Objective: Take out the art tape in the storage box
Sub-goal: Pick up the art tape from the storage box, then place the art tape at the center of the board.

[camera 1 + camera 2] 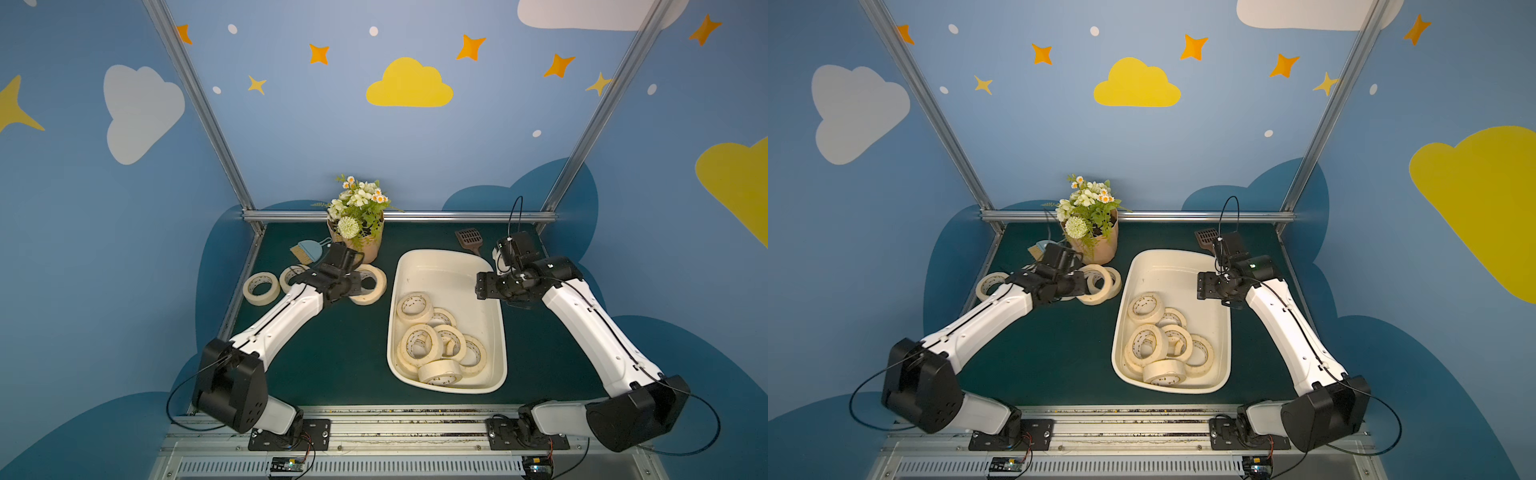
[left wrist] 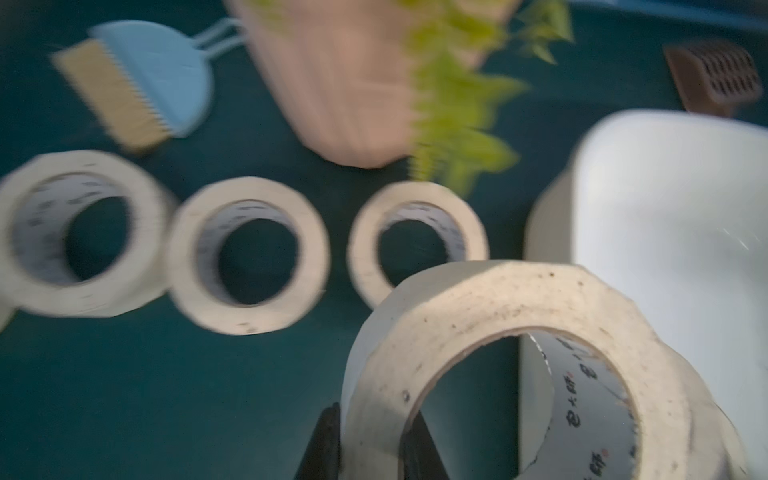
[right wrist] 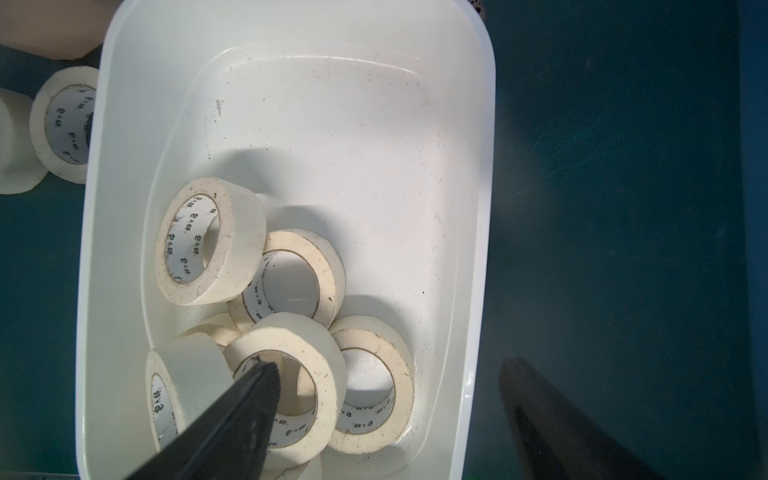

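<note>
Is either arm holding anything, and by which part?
The left end effector pinches a tape roll by its wall, one finger inside the hole. The right end effector is open, holding nothing.

1. The storage box (image 1: 440, 270), off-white, shallow and round-cornered, is laid lengthwise from 12 to 6 o'clock.
2. The art tape (image 1: 440, 370), cream rings with printed white cores, is heaped at the box's 6 o'clock end, several rolls tilted.
3. Further rolls (image 1: 262, 300) are laid flat outside, at the box's 10 o'clock; one roll (image 2: 478, 316) is held raised there.

Dim, motion-blurred left wrist view, soft shadows inside storage box (image 3: 332, 124)
</note>
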`<state>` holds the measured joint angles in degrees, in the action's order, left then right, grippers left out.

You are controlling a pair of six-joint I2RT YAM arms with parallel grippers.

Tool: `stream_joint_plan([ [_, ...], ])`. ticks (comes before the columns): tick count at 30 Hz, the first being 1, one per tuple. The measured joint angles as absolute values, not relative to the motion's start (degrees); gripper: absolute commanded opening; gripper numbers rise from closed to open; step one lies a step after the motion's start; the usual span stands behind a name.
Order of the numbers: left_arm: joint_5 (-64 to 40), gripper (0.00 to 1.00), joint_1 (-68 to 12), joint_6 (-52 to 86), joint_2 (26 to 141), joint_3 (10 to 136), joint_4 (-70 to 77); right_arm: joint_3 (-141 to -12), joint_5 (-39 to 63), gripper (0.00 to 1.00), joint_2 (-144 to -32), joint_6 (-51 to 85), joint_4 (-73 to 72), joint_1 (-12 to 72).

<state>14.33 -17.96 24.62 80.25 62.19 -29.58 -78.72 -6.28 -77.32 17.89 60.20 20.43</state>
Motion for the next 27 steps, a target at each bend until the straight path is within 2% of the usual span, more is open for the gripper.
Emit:
stream_joint_plan([
  [3, 17.1, 0.04, -7.3, 27.6, 75.0, 55.0, -29.1, -78.4, -5.9, 0.88, -77.3, 17.6, 59.7, 20.3],
  [7, 17.6, 0.04, 5.8, 32.1, 73.8, 47.1, -27.3, -78.2, -5.3, 0.88, -77.4, 17.4, 58.5, 20.1],
  [12, 17.9, 0.04, 17.4, 39.3, 74.6, 41.4, -25.5, -77.3, -4.9, 0.88, -77.9, 17.1, 57.9, 20.1],
  [20, 18.2, 0.04, 27.4, 45.2, 79.3, 37.9, -20.4, -77.0, -4.3, 0.88, -79.1, 16.6, 57.4, 19.9],
  [27, 17.9, 0.04, 29.5, 44.8, 83.1, 40.1, -18.8, -76.9, -2.8, 0.88, -80.5, 16.6, 57.5, 19.9],
])
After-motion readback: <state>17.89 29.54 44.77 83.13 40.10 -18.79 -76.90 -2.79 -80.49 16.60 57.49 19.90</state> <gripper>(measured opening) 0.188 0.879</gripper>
